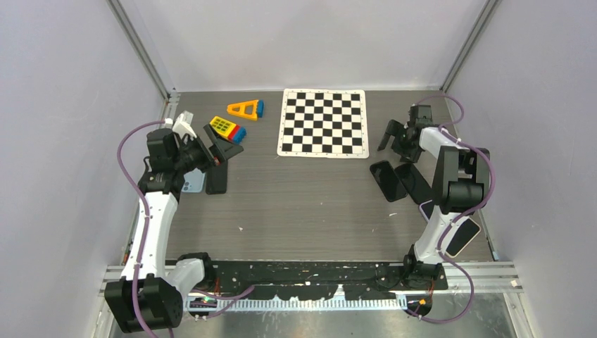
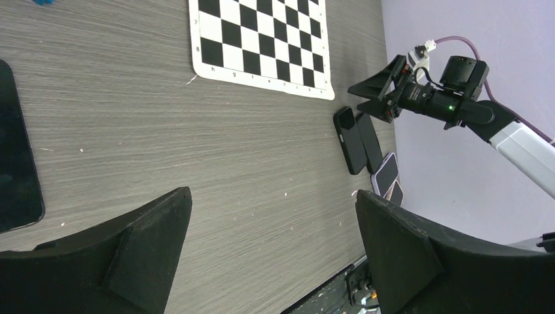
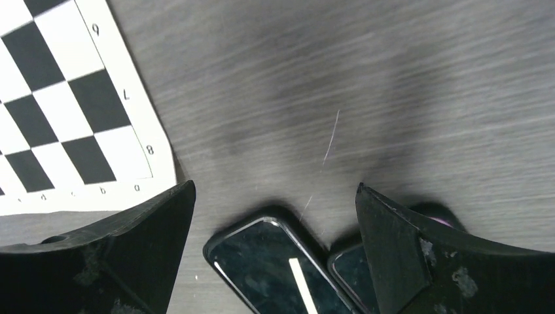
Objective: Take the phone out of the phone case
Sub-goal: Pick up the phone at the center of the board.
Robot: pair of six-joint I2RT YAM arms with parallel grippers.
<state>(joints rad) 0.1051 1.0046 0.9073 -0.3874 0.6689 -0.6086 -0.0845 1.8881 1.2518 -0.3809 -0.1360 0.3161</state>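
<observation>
Two arms wait over the bench (image 1: 310, 204). The right pincer (image 3: 275, 190) hangs wide open and empty just above a dark phone (image 3: 271, 261) lying face up near the corner of the chessboard mat (image 3: 59, 111). The raised black rim around the screen looks to be its case (image 3: 208, 250), and a second phone (image 3: 350, 281) lies just beside it. Well apart on the far side, the left pincer (image 2: 271, 196) is likewise spread wide with nothing in it, near a dark handset (image 2: 16, 150) lying flat on the wood. Which unit is meant for stripping cannot be told for certain, though the one under the right pincer seems likeliest. Such a phone is judged rigid, fairly weighty for its thinness, and slick across the glass. The case is probably a softer shell hugging the edges tightly. The soundest hold appears to be across the long sides to pin it, then peeling the rim back at a corner. Pressing on the screen or levering at mid-length risks a slip or a crack.
</observation>
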